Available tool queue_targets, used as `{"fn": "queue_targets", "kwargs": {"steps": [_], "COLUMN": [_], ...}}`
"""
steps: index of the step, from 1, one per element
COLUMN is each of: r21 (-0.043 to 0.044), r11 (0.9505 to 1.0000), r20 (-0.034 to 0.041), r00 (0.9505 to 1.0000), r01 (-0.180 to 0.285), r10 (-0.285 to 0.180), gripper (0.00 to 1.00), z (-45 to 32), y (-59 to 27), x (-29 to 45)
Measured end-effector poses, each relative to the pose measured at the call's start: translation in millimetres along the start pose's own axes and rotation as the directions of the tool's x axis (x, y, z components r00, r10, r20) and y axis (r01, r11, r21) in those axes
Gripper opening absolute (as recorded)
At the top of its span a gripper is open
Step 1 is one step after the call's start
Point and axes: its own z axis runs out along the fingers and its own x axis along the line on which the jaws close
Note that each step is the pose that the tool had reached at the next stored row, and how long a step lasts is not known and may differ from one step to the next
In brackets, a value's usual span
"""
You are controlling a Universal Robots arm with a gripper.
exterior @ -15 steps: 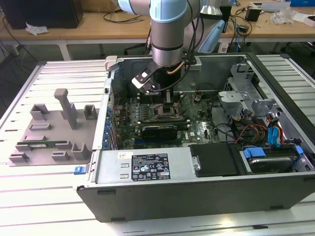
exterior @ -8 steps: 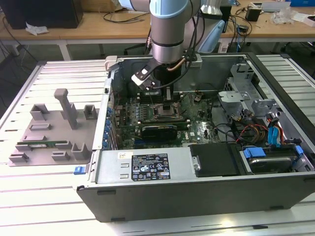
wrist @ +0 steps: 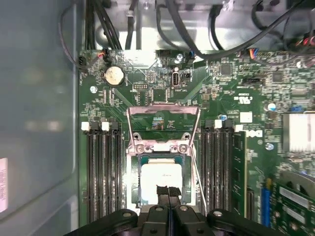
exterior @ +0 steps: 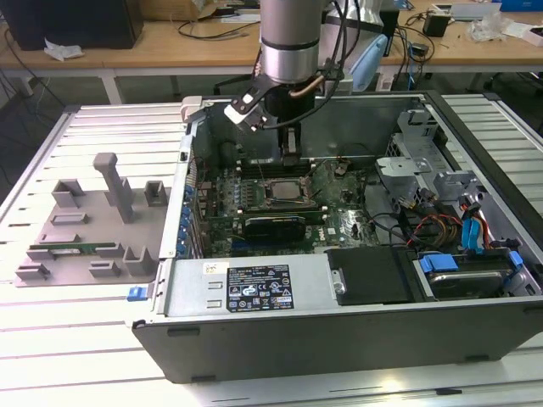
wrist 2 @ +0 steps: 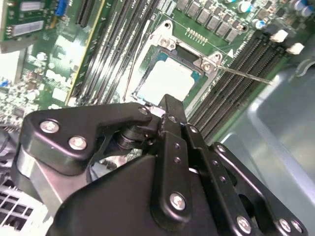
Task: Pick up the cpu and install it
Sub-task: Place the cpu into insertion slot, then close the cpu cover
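- The cpu (wrist: 160,174), a small flat square chip with a silvery metal top and a thin green rim, lies flat in its socket near the middle of the green motherboard (wrist: 221,83). It sits between two banks of long black memory slots (wrist: 101,172).
- The thin metal socket frame (wrist: 164,107) stands hinged open along one edge of the chip.
- The black gripper (wrist: 168,191) hangs just over the cpu, fingertips clenched together with nothing between them. Whether they touch the chip's top is hard to tell.
- The motherboard lies inside an open grey metal computer case (exterior: 254,339), which rests on a white slatted table (exterior: 85,356).
- A grey moulded fixture (exterior: 85,229) lies near the table's edge at the exterior view's left.
- Wooden desks (exterior: 170,38) strewn with cables stand behind.
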Motion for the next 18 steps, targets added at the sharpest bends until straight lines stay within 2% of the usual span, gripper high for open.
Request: {"fn": "queue_targets", "kwargs": {"steps": [1,18], "r21": [-0.0006,-0.0005], "r11": [1.0,1.0], "r20": [-0.0001,-0.0037], "r00": [1.0,1.0], "r01": [0.0,0.0], "r10": [0.0,0.0], "gripper": [0.11,0.11], "z": [-2.3,-2.6], "y": [0.1,0.0], "x": [0.0,-0.1]}}
